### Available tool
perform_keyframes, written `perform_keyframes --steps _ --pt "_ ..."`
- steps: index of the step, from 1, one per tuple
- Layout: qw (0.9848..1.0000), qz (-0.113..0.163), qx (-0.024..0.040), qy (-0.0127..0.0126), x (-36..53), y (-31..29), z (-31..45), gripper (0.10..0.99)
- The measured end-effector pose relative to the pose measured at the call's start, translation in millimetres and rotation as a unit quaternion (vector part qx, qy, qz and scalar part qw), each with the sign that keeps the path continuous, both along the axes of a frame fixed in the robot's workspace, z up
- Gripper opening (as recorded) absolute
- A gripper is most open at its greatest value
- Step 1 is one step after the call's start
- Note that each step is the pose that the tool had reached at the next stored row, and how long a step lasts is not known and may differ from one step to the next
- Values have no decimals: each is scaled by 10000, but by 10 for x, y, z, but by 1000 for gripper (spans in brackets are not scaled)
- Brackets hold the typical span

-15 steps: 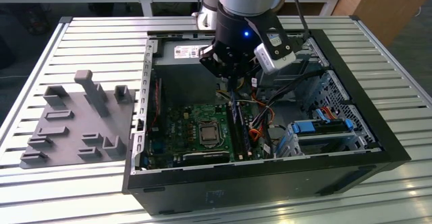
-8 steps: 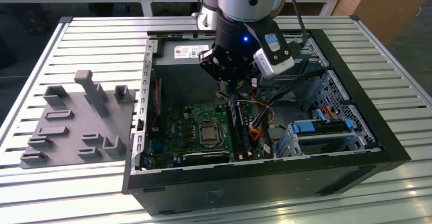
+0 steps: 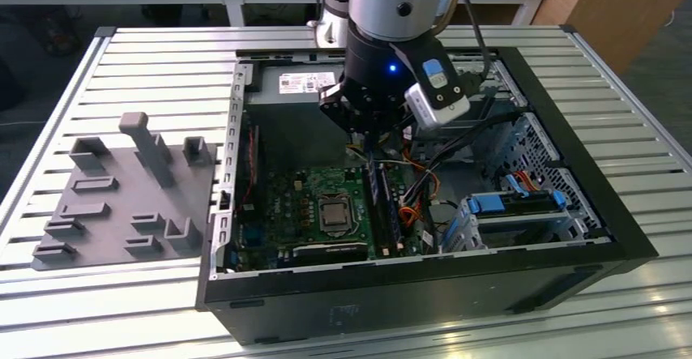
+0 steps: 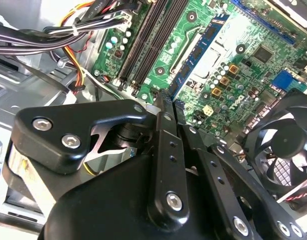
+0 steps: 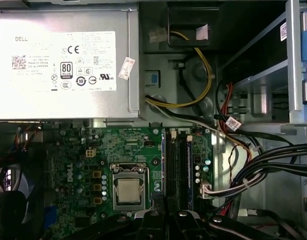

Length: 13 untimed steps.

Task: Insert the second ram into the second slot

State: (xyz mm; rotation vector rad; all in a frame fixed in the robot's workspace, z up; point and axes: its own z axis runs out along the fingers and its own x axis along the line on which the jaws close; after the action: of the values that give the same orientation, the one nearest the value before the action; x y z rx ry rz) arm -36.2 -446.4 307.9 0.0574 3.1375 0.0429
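While at end of 2nd ram (image 4: 196,55), fingers (image 4: 163,120) pressed together in second wrist view.

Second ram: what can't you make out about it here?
1. Second wrist view: the gripper hides one end of the ram, so full seating is unclear.
2. First wrist view: the gripper covers one end of the slots.
3. Exterior view: too small to tell which of the slots holds the ram.
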Motion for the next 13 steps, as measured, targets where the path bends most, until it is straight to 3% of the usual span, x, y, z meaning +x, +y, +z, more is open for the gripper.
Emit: perform_keyframes --steps 13 --pt "10000 0 0 0 0 -8 -85 137"
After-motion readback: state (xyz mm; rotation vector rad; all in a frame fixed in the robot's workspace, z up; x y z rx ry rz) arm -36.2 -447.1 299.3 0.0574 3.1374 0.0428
